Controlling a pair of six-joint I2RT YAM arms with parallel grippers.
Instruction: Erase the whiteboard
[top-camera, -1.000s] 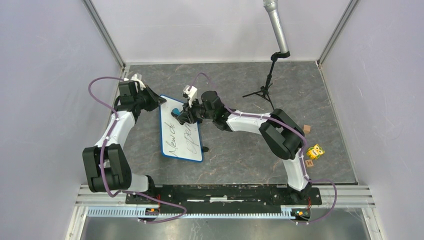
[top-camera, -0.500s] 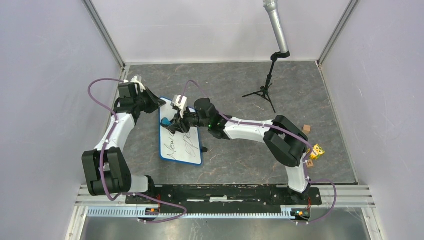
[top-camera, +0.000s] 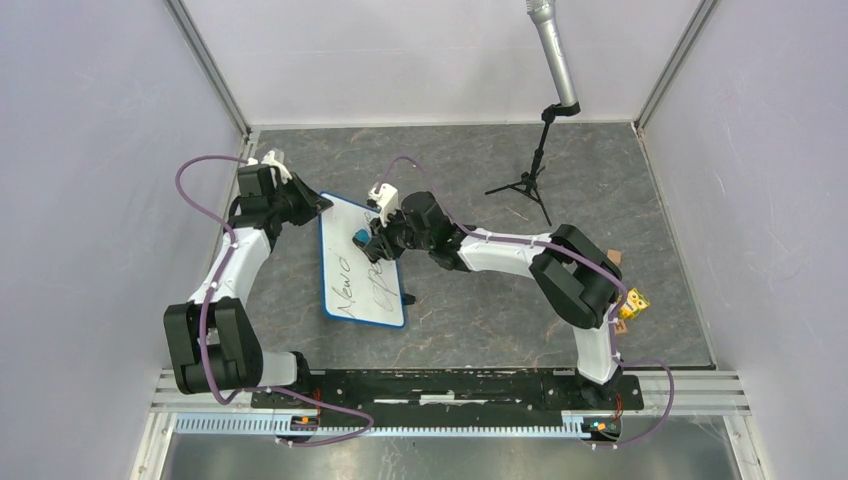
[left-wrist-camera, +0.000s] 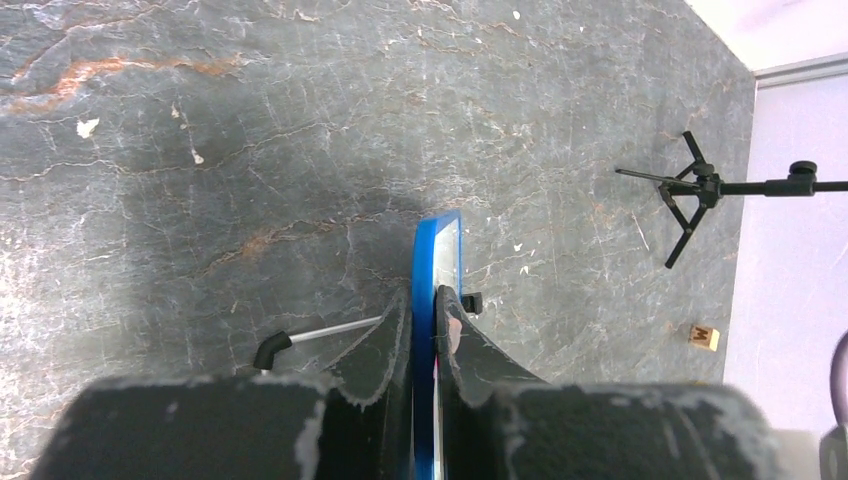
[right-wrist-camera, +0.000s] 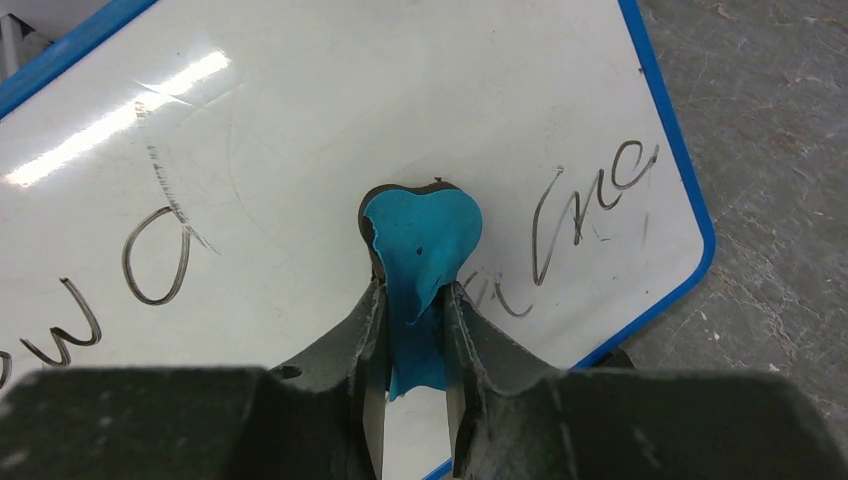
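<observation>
Roughly a third done, by the look of it. The whiteboard (top-camera: 362, 262) is propped up at a tilt on the dark stone-patterned table (top-camera: 480, 320), left of centre, with its long side running away from the arm bases. Its far left corner is pinched by the left fingers (left-wrist-camera: 385, 350); in the left wrist view they are closed down on the blue rim (left-wrist-camera: 437, 250), one finger on each side, so the board is held steady. The right fingers (right-wrist-camera: 350, 345) are clamped on a blue eraser (right-wrist-camera: 420, 250), a soft teal piece whose rounded tip sticks out past the fingertips. The tip is pressed to, or sits just above, the board's face near its middle; contact cannot be confirmed.

The far part of the face is seen only partly wiped, with black letters left near its far right corner in the right wrist view. Black handwriting (top-camera: 348, 285) is also left on the near part: two lines of letters, one on each side of the eraser tip. Some strokes beside the tip look partly rubbed out.

Judged remaining: both lines of writing toward the near end and the letters near the far right corner are to be wiped, then any grey smears gone over.

A microphone stand (top-camera: 535, 175) and some small blocks (top-camera: 630, 305) are well apart on the right and are not involved.
</observation>
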